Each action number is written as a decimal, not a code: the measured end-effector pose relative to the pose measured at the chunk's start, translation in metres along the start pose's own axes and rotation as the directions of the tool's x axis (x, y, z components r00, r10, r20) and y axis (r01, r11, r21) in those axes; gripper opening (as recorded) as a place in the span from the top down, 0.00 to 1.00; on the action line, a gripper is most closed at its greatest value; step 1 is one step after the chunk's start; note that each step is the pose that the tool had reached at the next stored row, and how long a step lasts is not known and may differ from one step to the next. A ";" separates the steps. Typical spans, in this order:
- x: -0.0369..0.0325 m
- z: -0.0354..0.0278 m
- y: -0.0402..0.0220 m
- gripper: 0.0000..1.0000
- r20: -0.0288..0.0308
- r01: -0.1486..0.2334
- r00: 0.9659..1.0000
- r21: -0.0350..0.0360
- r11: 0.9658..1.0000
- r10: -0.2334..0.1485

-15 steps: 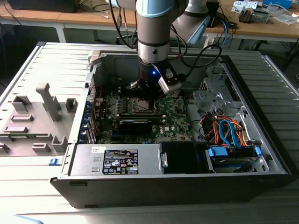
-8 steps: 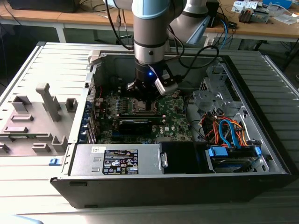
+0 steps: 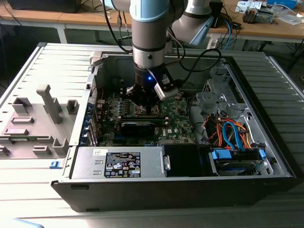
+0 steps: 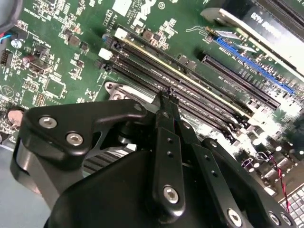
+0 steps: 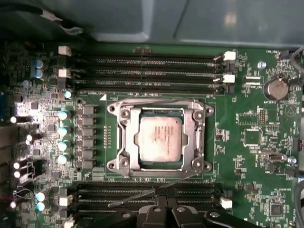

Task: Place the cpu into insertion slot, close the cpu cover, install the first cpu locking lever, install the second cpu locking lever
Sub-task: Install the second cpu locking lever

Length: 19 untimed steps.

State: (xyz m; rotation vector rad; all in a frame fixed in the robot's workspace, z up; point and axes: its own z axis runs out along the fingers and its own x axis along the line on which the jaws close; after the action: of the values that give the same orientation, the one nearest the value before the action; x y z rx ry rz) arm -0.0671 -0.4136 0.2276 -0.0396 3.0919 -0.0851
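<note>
In the first wrist view the silvery cpu (image 5: 160, 137) lies in the insertion slot (image 5: 160, 165), whose contact field is hidden beneath it. The cpu cover (image 5: 124, 137) is down flat around the chip. One thin wire locking lever (image 5: 152, 101) runs along the socket's far side. A second locking lever (image 5: 133, 198) slants across the memory slots, standing away from the socket. My gripper (image 5: 161, 198) is shut, its black fingertips meeting right at this slanted lever. In the second wrist view the gripper (image 4: 166, 96) has its tips pressed together. In the exterior view the gripper (image 3: 144, 108) is low over the green motherboard (image 3: 178, 118).
Long black memory slots (image 5: 152, 71) flank the socket on both sides. A black card (image 3: 137, 126) lies just in front of the gripper. The open case holds a power supply (image 3: 118, 162), coloured cables (image 3: 228, 133) and metal walls. A grey fixture (image 3: 38, 118) sits at the exterior view's left.
</note>
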 end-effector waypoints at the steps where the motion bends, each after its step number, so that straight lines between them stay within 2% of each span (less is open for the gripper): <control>1: 0.0008 0.0000 0.0000 0.89 0.001 0.000 1.000 -0.005 1.000 0.000; 2: 0.0021 -0.0001 0.0000 0.89 0.002 -0.001 1.000 -0.021 1.000 0.001; 4: 0.0049 -0.0001 -0.0001 0.89 0.004 -0.003 1.000 -0.062 0.998 0.003; 5: 0.0059 -0.0001 -0.0008 0.89 0.004 -0.003 1.000 -0.070 0.998 0.004; 10: 0.0116 0.0001 -0.0090 0.89 0.006 -0.005 1.000 -0.097 0.995 0.005; 14: 0.0156 0.0002 -0.0156 0.89 0.007 -0.006 1.000 -0.123 0.992 0.007; 15: 0.0183 0.0002 -0.0179 0.89 0.009 -0.006 1.000 -0.126 0.992 0.007; 19: 0.0261 0.0000 -0.0209 0.89 0.012 -0.006 1.000 -0.126 0.992 0.007</control>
State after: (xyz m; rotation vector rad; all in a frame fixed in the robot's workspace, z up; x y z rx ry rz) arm -0.0926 -0.4352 0.2275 -0.0348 3.0803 0.1104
